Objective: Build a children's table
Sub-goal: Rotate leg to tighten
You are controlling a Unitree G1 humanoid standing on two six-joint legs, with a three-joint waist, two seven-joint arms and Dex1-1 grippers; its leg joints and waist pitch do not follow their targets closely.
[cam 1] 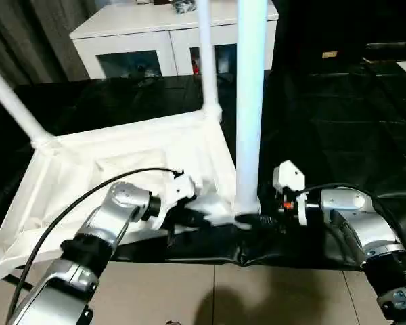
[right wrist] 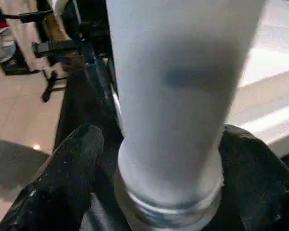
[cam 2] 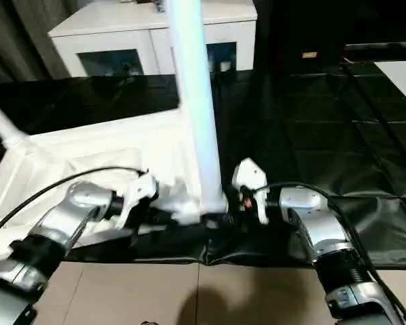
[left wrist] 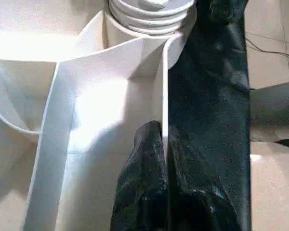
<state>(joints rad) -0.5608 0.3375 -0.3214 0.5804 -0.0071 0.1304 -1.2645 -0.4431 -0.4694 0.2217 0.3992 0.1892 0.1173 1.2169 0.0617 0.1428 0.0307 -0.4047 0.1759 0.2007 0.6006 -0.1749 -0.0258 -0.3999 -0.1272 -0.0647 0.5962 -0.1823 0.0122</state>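
Seen from the head, looking forward and down over both silver forearms onto the upturned tabletop on the black-covered surface, white cabinet behind. Paired eye views, slightly offset, sharing the near upright leg. Left wrist view: very close along the left claw, facing the tabletop's rim and a corner socket. Right wrist view: pressed close to that same leg between the right claw fingers.
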